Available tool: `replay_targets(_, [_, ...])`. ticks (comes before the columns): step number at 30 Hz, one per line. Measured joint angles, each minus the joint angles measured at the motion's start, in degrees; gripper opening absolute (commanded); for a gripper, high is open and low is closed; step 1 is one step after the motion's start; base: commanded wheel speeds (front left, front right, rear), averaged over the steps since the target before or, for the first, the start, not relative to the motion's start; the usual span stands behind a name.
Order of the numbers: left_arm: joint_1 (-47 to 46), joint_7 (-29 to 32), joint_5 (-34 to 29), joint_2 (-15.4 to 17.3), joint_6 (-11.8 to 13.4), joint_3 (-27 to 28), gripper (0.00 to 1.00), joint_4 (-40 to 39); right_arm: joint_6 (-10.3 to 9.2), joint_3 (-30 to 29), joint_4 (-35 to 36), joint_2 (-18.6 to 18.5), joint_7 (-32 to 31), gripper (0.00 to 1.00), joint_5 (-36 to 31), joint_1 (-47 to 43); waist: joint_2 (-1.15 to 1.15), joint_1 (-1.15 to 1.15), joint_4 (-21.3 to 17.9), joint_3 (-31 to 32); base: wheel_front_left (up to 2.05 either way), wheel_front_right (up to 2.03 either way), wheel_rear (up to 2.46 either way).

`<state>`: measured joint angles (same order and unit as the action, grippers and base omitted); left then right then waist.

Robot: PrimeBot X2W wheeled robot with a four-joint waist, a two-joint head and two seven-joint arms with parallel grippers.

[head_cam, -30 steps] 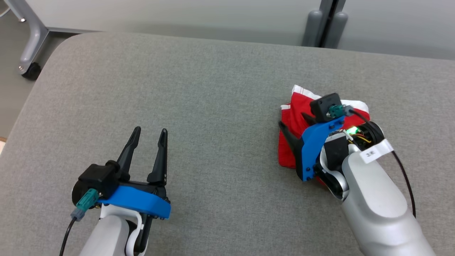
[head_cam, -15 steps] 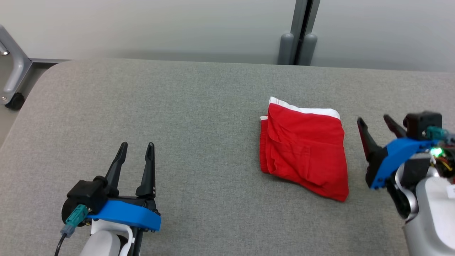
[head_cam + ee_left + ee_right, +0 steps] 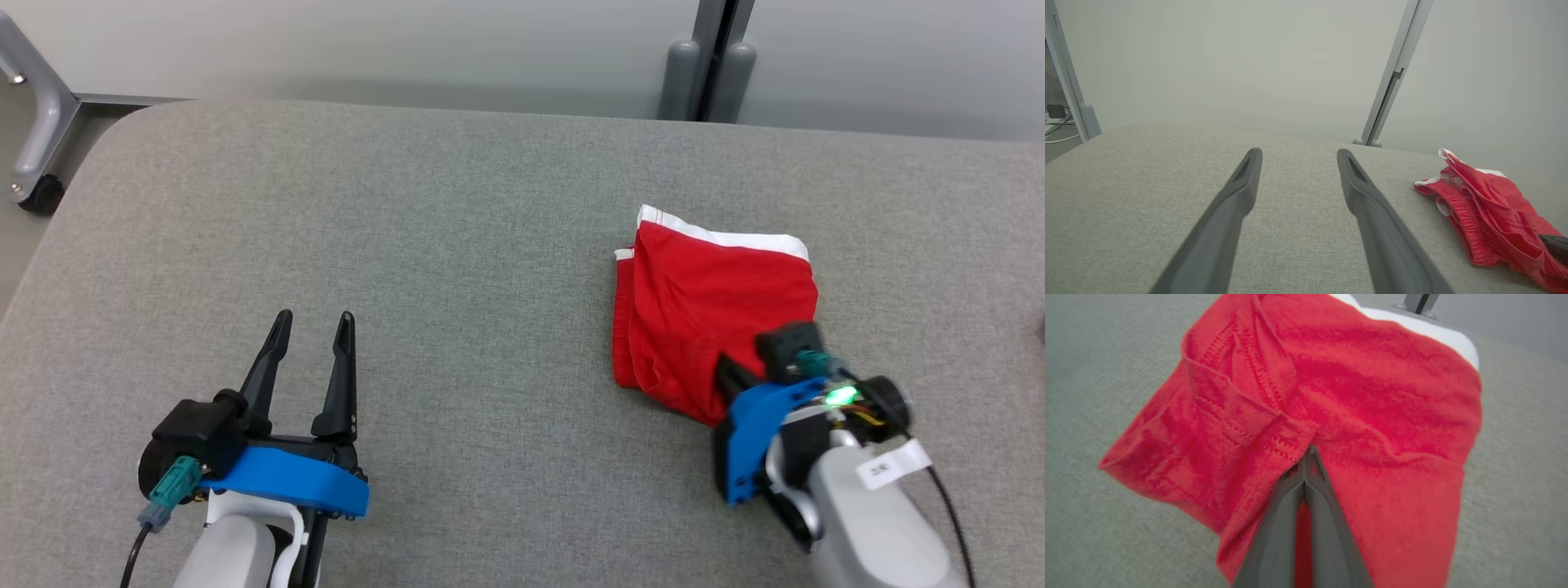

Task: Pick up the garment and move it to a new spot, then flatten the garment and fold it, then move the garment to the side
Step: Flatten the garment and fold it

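The garment (image 3: 710,310), red with a white band (image 3: 727,239) along its far edge, lies on the right half of the grey counter (image 3: 457,229), doubled over into a rough rectangle with some creases. The right pincer (image 3: 1307,455) is closed with its tips over the cloth inside the near edge; the right wrist view shows the two fingers pressed together with a strip of red cloth between them. Taking it near an edge rather than the middle probably lets the folded stack be dragged or lifted without coming undone, which suits the move to the side. The left pincer (image 3: 315,318) stands wide apart with nothing in it, low over bare counter well to the left of the garment, likely kept out of the way as a spare hand. A white tag (image 3: 886,467) on the right forearm carries small dark marks, too small to read; no brand shows on the garment
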<state>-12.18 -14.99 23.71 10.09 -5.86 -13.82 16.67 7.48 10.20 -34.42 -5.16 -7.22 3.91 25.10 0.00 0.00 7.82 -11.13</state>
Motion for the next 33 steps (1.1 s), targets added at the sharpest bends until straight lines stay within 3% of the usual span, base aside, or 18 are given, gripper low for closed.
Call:
replay_targets(9, [0.3, 0.0, 0.4, 0.3, 0.7, 0.3, 1.00, 0.1, 0.00, 20.5, 4.0, 1.5, -0.6, 0.00, 10.2, -0.9, 0.00, 0.00, -0.8, 1.5, 0.00, 0.00, 0.00])
replay_targets(13, [1.4, 0.0, 0.7, 0.4, 1.3, 1.2, 1.00, -0.1, 0.01, 24.2, 9.2, -0.2, -0.5, 0.03, 15.1, -2.2, 0.00, 0.00, -2.0, 2.4, 0.00, 0.00, 0.00])
replay_targets(14, [1.7, 0.0, 0.9, 0.4, 1.4, 1.5, 1.00, -0.1, 0.01, 23.6, 10.6, -0.8, 0.2, 0.47, 15.8, -2.5, 0.00, 0.00, -2.4, 2.7, 0.00, 0.00, 0.00])
replay_targets(15, [2.0, 0.0, 1.0, 0.5, 1.5, 1.8, 1.00, -0.2, 0.01, 22.1, 12.2, -1.1, 1.1, 1.00, 16.4, -2.9, 0.00, 0.00, -2.8, 3.0, 0.00, 0.00, 0.00])
replay_targets(25, [5.4, 0.0, 1.4, 1.4, 3.1, 4.6, 1.00, -1.6, 0.00, 0.5, 26.1, -1.2, 6.0, 1.00, 11.5, -12.7, 0.00, -0.01, -7.3, 5.7, 0.00, 0.00, 0.00])
replay_targets(29, [7.4, 0.0, 1.5, 1.4, 3.9, 5.2, 1.00, -2.5, 0.00, -7.2, 29.2, -0.5, 6.9, 1.00, 8.3, -15.2, 0.00, 0.00, -8.9, 6.9, 0.00, 0.00, 0.00])
replay_targets(33, [8.7, 0.0, 1.7, 1.9, 4.3, 5.5, 1.00, -2.7, 0.00, -11.0, 29.1, 0.3, 6.9, 1.00, 7.4, -16.5, 0.00, 0.00, -10.4, 7.9, 0.00, 0.00, 0.00])
